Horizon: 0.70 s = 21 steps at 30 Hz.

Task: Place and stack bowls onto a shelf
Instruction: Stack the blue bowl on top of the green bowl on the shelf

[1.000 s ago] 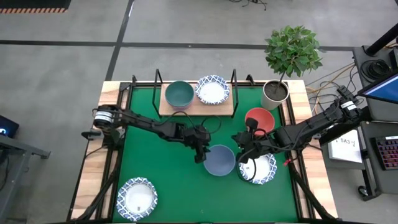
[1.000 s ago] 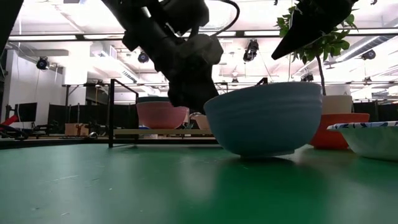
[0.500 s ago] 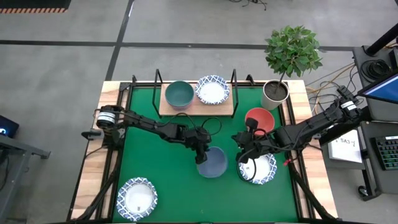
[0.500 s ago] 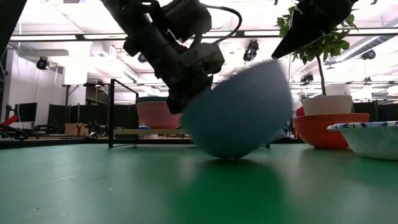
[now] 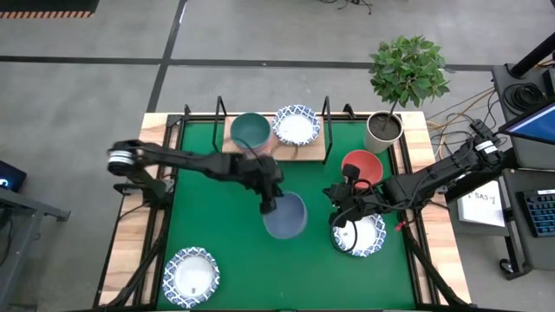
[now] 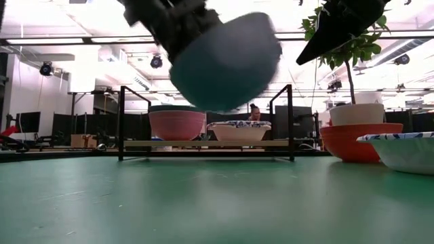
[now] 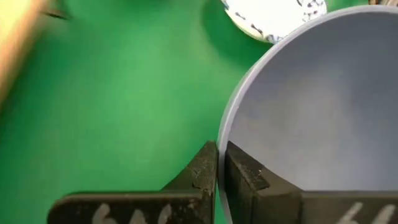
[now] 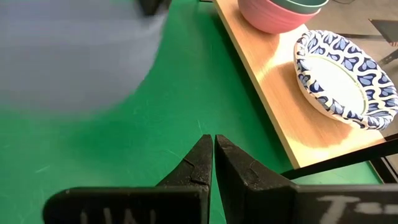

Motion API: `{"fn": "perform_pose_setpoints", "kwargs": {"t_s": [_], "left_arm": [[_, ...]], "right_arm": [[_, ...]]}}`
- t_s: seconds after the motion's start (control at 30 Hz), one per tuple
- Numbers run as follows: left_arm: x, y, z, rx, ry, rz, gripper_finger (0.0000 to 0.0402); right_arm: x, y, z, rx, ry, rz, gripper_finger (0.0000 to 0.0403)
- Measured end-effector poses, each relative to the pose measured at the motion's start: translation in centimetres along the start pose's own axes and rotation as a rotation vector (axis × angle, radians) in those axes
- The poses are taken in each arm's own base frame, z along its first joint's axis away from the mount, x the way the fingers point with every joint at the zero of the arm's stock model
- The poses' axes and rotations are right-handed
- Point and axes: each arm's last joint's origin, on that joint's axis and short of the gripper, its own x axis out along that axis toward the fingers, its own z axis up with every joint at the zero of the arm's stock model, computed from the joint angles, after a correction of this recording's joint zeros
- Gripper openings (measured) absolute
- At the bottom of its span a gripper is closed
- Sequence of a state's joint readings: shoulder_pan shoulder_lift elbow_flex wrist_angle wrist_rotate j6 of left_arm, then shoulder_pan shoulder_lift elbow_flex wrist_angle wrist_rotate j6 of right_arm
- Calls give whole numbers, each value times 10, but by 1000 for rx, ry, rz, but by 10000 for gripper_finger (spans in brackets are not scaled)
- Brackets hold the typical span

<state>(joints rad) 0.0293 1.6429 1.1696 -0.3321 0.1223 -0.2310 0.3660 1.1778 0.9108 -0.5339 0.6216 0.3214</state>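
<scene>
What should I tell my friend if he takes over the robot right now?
Left gripper is shut on the rim of the grey-blue bowl, lifted off the green mat.
Right gripper is shut and empty, above a patterned bowl.
Done: on the shelf sit a green bowl nested in a pink one, plus a patterned bowl.
Left: the red bowl and two other patterned bowls on the mat.

Overhead looks down; low view level across mat [image 6: 203, 203]; both show shelf [image 5: 299, 149]

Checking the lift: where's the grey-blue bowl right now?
The grey-blue bowl hangs above mid-mat, pinched at its rim by the left gripper, in front of the shelf.
</scene>
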Motion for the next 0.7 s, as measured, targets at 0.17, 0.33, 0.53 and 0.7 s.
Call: {"fn": "perform_pose_setpoints", "kwargs": {"t_s": [0.17, 0.33, 0.53, 0.7], "left_arm": [[-70, 25, 21, -14, -4, 86, 1], [-131, 62, 37, -50, 13, 313, 1], [-175, 112, 47, -90, 9, 465, 0], [-193, 154, 41, -172, 29, 556, 0]], "right_arm": [[0, 0, 0, 0, -1, 0, 9], [0, 0, 0, 3, -4, 1, 9], [0, 0, 1, 5, -6, 2, 9], [0, 0, 1, 5, -6, 2, 9]]}}
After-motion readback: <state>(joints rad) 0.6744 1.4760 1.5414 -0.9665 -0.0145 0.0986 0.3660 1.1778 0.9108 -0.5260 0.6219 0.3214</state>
